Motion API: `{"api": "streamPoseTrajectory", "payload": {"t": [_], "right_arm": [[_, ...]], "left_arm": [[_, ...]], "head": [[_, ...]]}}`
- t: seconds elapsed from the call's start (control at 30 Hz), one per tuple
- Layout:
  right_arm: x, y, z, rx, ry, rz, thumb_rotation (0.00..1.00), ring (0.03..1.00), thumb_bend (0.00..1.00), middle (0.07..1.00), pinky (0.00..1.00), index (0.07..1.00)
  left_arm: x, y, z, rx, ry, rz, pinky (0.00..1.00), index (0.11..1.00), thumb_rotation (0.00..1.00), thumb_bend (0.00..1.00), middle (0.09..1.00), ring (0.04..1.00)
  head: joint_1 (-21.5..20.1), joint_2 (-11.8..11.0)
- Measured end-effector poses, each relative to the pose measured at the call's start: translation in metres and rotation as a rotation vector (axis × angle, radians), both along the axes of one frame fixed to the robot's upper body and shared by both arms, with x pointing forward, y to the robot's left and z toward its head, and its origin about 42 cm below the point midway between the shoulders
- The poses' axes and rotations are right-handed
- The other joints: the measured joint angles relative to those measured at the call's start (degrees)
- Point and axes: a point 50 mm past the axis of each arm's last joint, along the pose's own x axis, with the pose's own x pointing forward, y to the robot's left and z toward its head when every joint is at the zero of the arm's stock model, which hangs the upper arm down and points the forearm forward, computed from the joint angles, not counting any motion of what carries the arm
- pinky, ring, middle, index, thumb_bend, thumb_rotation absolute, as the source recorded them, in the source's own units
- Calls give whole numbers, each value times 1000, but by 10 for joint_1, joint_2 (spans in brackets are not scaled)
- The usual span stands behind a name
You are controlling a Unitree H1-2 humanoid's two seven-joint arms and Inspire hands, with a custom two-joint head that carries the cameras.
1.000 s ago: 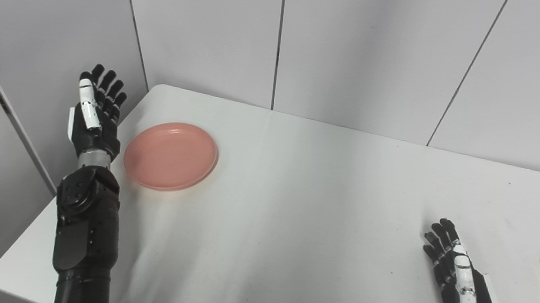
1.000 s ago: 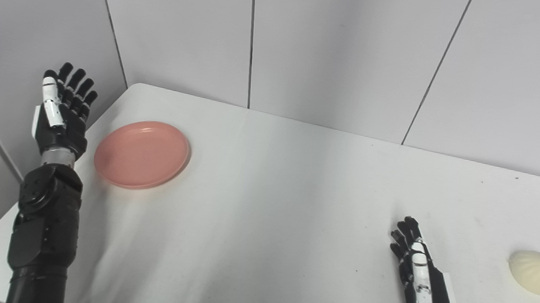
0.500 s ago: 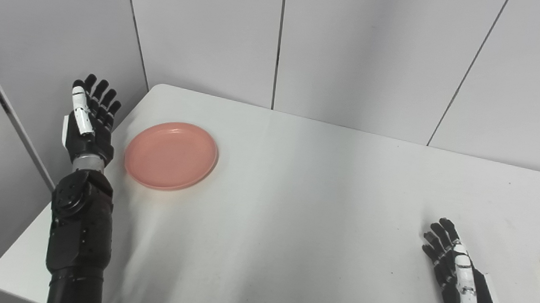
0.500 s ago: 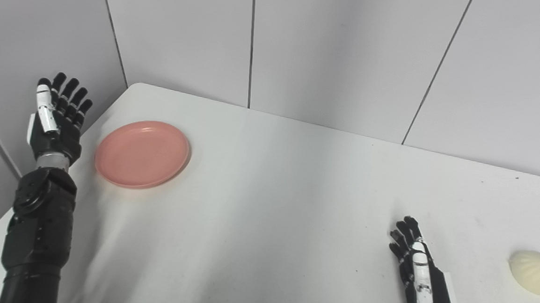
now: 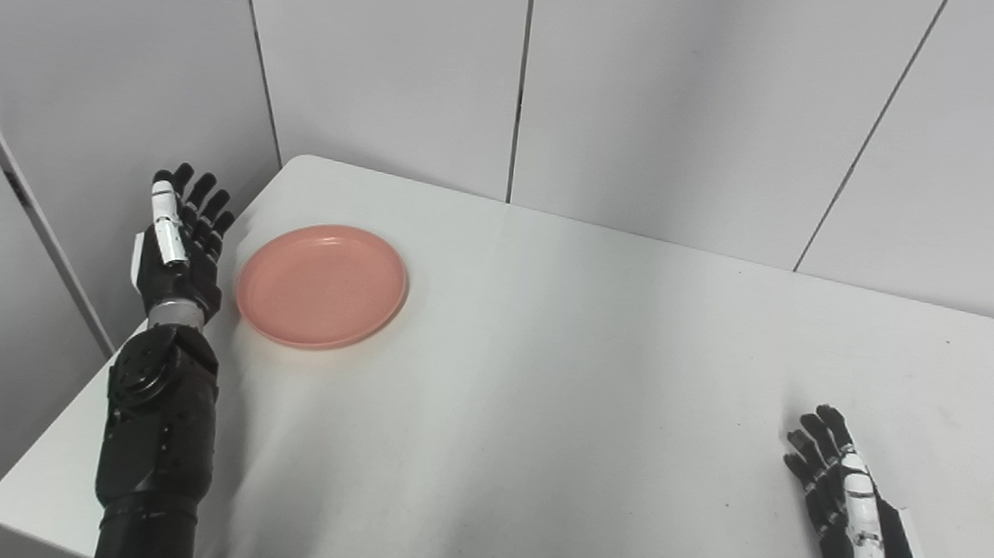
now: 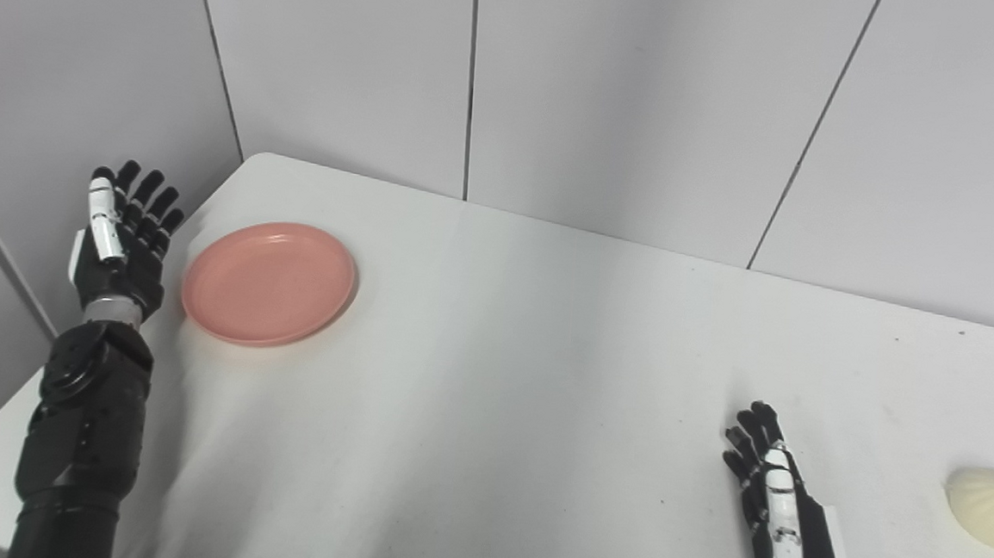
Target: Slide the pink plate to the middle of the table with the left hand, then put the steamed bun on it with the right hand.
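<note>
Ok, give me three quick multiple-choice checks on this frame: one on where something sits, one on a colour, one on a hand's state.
1. Where is the plate?
A. middle of the table
B. near the table's far left corner
C. beside the bun

2. What colour is the steamed bun?
A. pink
B. brown
C. pale cream

3. What is the left hand doing?
A. open, holding nothing
B. shut on the plate
C. shut on the bun

Answers:
1 B: the plate lies by the left hand, far from the table centre.
2 C: the steamed bun is pale cream, by the right edge.
3 A: its fingers are spread, beside the plate and holding nothing.
</note>
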Motion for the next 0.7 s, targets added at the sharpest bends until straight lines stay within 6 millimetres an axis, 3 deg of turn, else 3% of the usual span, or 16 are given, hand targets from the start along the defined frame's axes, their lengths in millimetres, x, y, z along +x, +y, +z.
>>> {"api": "streamPoseTrajectory", "payload": {"t": [0.4, 0.7], "right_arm": [[0, 0, 0, -5, -1, 1, 1000, 924, 208, 938, 941, 940], [0, 0, 0, -4, -1, -2, 1000, 921, 213, 931, 931, 930]], "left_arm": [[0, 7, -17, -15, 56, -18, 966, 918, 1000, 396, 919, 912], [9, 8, -21, -26, 53, -30, 902, 887, 1000, 376, 893, 884]], "head": [[3, 2], [1, 2]]}}
